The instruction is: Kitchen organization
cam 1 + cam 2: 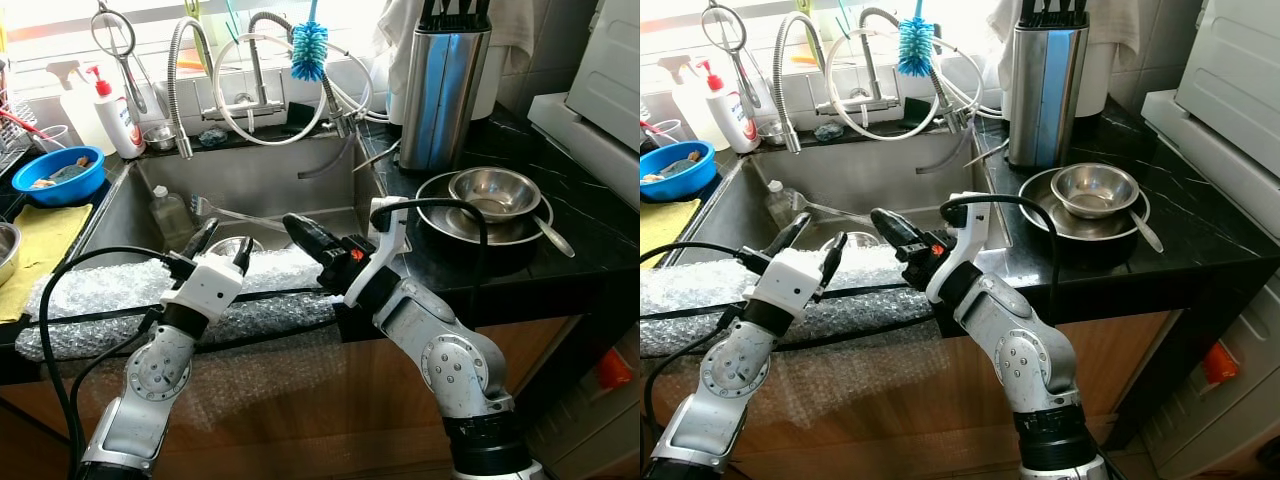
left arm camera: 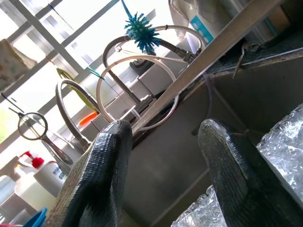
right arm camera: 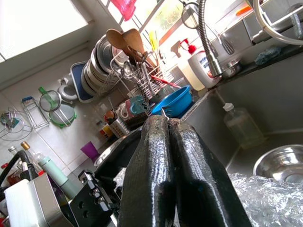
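Both grippers hover over the front edge of the wide stainless steel sink (image 1: 300,185). Its front rim is covered by a long sheet of clear bubble wrap (image 1: 90,300), the largest loose thing near them.

The left gripper (image 1: 220,243) has its black fingers spread, empty, above the wrap. The right gripper (image 1: 300,235) has its fingers pressed together with a metal fork between them, pointing across the sink toward the left one.

The wrap looks very light, soft and crushable, and probably slippery; a pinch on a bunched edge would likely hold better than a flat patch.

Smaller things lie in the basin: a round steel bowl (image 1: 232,246) near the fingertips, rigid and smooth, best taken by its rim, and a small clear plastic bottle (image 1: 170,212), light and liable to roll.
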